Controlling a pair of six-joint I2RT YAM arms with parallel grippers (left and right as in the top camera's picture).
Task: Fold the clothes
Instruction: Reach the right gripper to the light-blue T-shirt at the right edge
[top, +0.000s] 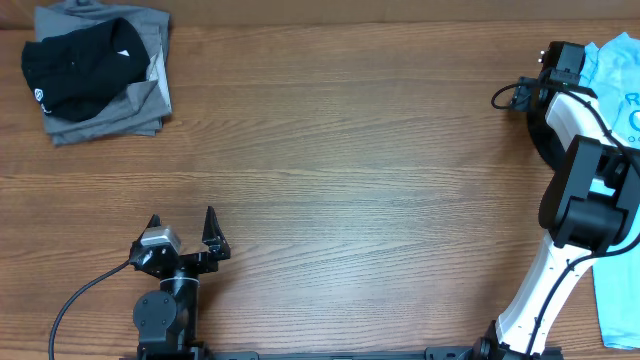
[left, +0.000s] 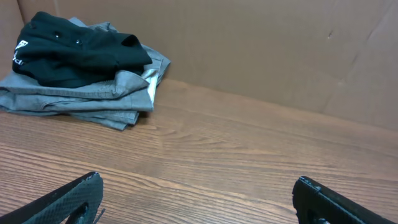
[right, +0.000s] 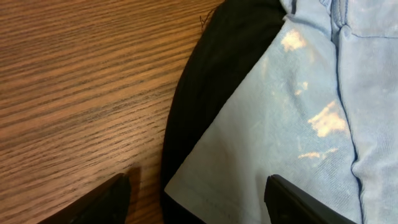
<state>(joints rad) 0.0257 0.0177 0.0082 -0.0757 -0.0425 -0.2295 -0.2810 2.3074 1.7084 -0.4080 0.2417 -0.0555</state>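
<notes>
From above, your left gripper (top: 182, 218) sits near the table's (top: 350, 170) front edge, jaws spread wide and empty. A folded pile (top: 100, 75), a black garment on grey ones, lies at the far left corner. Your right gripper (top: 556, 58) is at the far right, at the edge of the light-blue shirt (top: 618, 70).

In the left wrist view, the fingers (left: 68, 202) stand wide apart over bare wood, with the pile ahead on the left.

In the right wrist view, the jaws are spread, one on each side of the light-blue shirt's corner, pinching nothing. That shirt lies on a black shirt (right: 205, 74).
</notes>
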